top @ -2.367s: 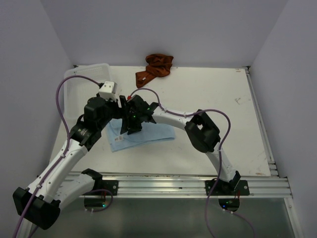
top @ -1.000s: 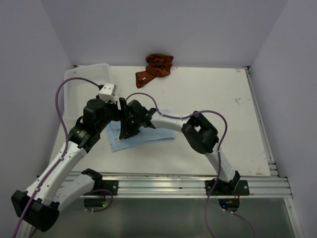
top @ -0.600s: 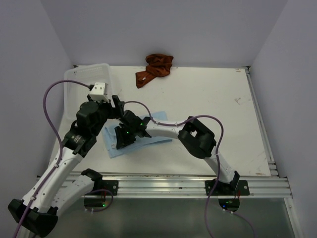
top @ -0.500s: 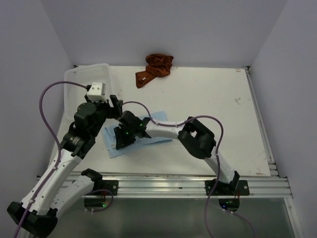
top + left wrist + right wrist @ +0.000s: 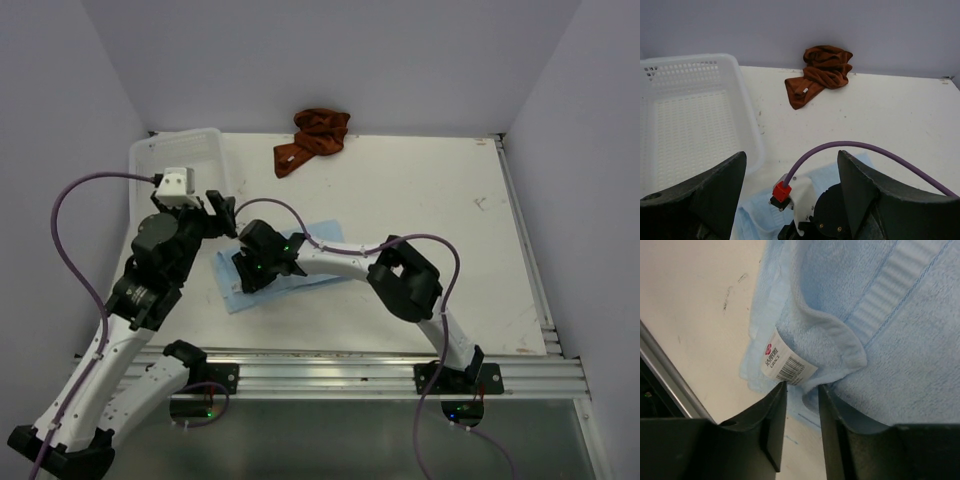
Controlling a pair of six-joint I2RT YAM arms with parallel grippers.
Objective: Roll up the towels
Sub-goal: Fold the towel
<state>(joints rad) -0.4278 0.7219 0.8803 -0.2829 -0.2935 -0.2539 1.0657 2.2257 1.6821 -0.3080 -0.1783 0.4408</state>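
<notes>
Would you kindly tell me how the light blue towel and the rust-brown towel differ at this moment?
The blue towel lies spread mostly flat towards the near side of the table; the rust towel sits bunched in a heap at its far edge. The right tool has its tips at the blue towel's labelled corner; no tool touches the rust towel. Both lie outside the basket, neither rolled yet.

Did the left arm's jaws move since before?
Yes. The left gripper has slid left, closer to the white mesh basket at the table's far-left corner.
</notes>
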